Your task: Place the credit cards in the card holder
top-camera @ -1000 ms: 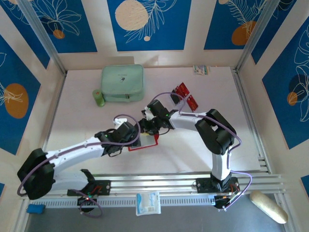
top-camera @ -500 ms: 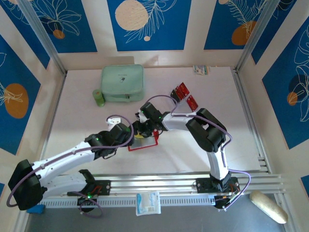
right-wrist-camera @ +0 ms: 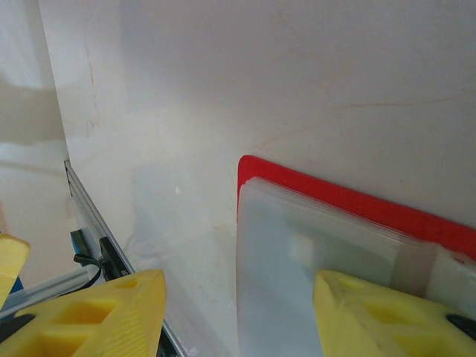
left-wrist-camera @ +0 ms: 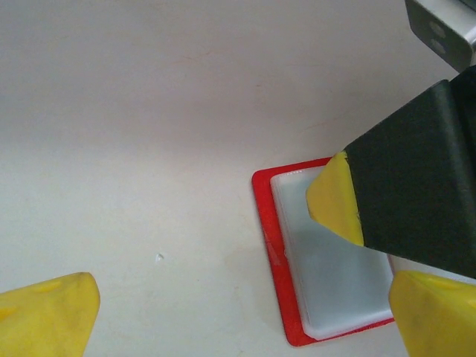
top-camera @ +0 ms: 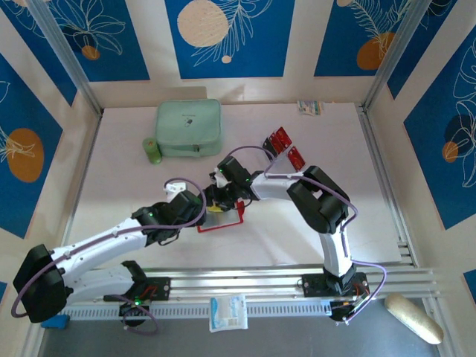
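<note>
We're in a robotics lab test cell here — a flat white tabletop (top-camera: 126,171) boxed in by blue-and-cream leaf-printed wall panels (top-camera: 223,37) on bare aluminium frame posts (top-camera: 63,56). Two white-and-black jointed robot arms (top-camera: 104,242) sit bolted to a slotted aluminium rail (top-camera: 245,279) at the near edge — pure rig, nothing homely.

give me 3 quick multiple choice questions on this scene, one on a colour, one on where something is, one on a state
1. The holder has a cover that is: A blue, B red, C black
2. Where do the cards lie? A on the table right of the green case, B in the holder, C on the case
3. The left hand is: A shut on a card, B shut on the holder, C open

Answers: 1 B, a red rim shows around its pale inside; 2 A, they lie on bare table beside the case; 3 C, it gapes wide with nothing in it.
</note>
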Controlling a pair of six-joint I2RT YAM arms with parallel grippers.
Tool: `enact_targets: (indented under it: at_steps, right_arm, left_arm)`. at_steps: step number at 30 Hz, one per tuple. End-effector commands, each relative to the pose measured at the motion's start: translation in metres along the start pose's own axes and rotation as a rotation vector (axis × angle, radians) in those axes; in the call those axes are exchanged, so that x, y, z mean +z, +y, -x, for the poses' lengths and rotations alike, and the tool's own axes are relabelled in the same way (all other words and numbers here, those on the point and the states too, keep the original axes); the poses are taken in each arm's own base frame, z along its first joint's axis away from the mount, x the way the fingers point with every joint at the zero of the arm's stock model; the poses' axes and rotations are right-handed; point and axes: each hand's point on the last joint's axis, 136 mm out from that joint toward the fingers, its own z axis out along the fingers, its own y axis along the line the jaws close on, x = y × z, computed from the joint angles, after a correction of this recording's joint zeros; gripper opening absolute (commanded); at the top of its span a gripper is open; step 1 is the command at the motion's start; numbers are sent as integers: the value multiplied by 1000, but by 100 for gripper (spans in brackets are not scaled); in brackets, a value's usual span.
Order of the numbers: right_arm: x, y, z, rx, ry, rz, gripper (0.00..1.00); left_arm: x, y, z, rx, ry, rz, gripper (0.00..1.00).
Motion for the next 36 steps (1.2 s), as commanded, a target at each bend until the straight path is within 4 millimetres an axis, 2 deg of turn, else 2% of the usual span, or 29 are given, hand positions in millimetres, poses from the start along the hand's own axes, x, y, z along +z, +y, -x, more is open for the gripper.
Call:
enact_targets:
  at_steps: [1,7,10,15,21,25,29,36]
  right_arm:
    - [-21,22,12,-17,-24,40,56]
    - [-41,25,24,-25,-56,46,55]
    - [-61,25,36,-43,-88,28,54]
    - [-108,14,61,-85,-164,-72,53]
    - [-143,-3,76,-72,-213,-116,52]
    - [-166,-14,86,-102,-252,-194,52]
    - [-187,-32,96,-138,-269,-312,51]
    - [-212,-69,117,-182,-268,-557,49]
  left_arm:
    - [4,3,2,-11,-10,19,100]
    - [9,-8,7,2,-12,6,100]
    - [14,-16,10,13,-5,1,100]
    - [28,-30,13,31,11,-5,100]
    - [46,-50,21,82,34,3,100]
    - [55,-45,12,118,80,58,100]
    - [56,-28,-3,115,101,101,100]
    - [53,-1,-22,92,118,155,100]
